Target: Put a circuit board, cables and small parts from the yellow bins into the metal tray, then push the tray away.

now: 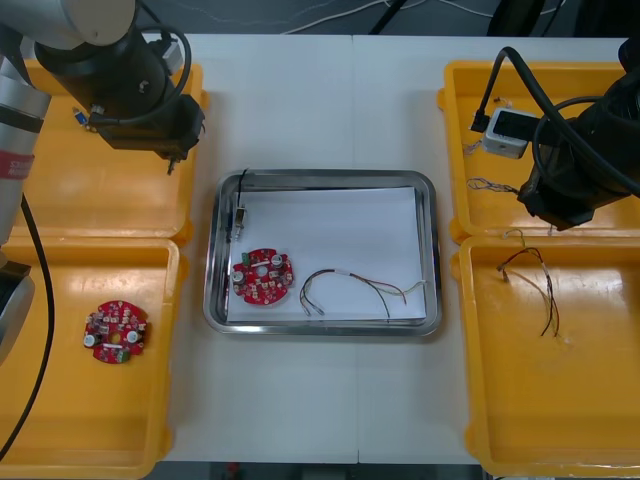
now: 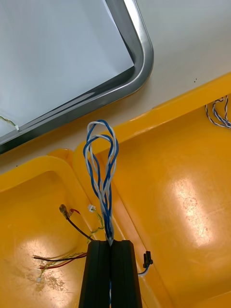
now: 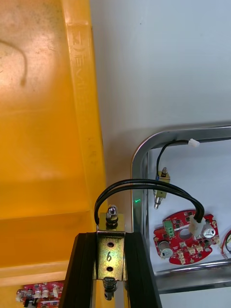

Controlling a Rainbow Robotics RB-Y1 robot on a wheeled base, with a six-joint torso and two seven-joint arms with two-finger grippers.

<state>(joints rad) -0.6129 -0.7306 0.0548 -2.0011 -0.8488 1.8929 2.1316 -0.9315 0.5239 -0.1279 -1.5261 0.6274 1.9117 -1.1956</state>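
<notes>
My left gripper (image 3: 110, 235) is shut on a small metal part (image 3: 110, 254), a brass bracket with a looped black cable (image 3: 144, 185) fixed to it. It hangs over the far left yellow bin's (image 1: 110, 205) wall, left of the metal tray (image 1: 430, 190). My right gripper (image 2: 110, 242) is shut on a twisted blue and white cable (image 2: 102, 178), held above the wall between the two right bins. In the tray lie a round red circuit board (image 1: 263, 277), a red and yellow cable (image 1: 350, 283) and a small metal part on a black cable (image 1: 240, 215).
A second circuit board (image 1: 116, 332) lies in the near left bin. The near right bin (image 1: 560, 400) holds red and yellow cables (image 1: 530, 275). The far right bin holds another blue and white cable (image 1: 490, 185).
</notes>
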